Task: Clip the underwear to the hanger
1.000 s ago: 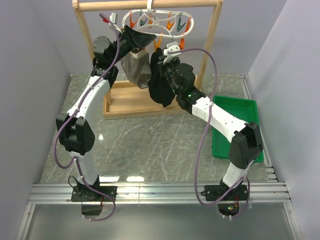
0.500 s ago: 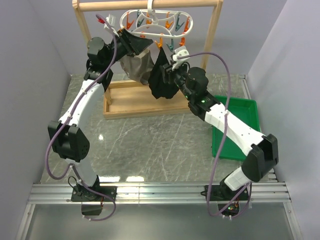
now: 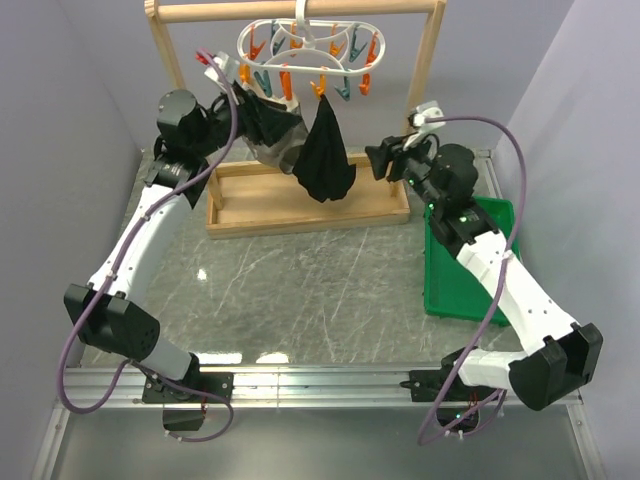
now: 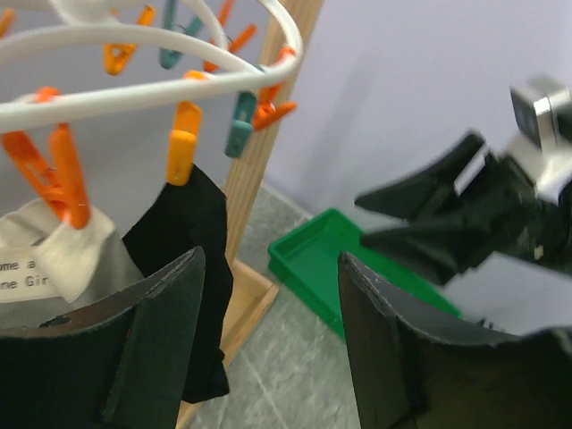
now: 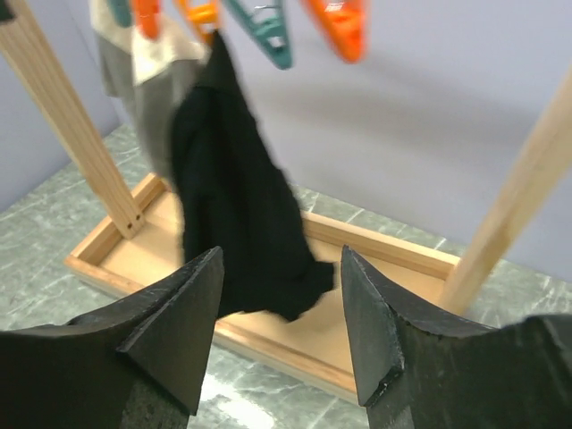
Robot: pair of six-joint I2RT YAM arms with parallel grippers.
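The black underwear [image 3: 323, 157] hangs limp from one orange peg of the white hanger [image 3: 300, 45], which hooks over the rack's top bar. It also shows in the left wrist view, underwear [image 4: 183, 237] under an orange peg on the hanger [image 4: 134, 94]. The right wrist view has the underwear [image 5: 237, 223] straight ahead. My left gripper [image 3: 262, 103] is open and empty, just left of the underwear by the grey-beige garment; left gripper [image 4: 268, 264]. My right gripper [image 3: 380, 162] is open and empty, apart from the underwear on its left; right gripper [image 5: 279, 259].
A grey-beige garment [image 3: 270, 142] is pegged left of the underwear. The tall wooden rack [image 3: 427, 70] stands on a wooden base tray [image 3: 300, 208]. A green tray [image 3: 470, 262] lies on the table at the right, under my right arm.
My right gripper opened, let go of the underwear and drew back to the right. My left gripper widened and drew back left. The underwear now hangs from the peg alone.
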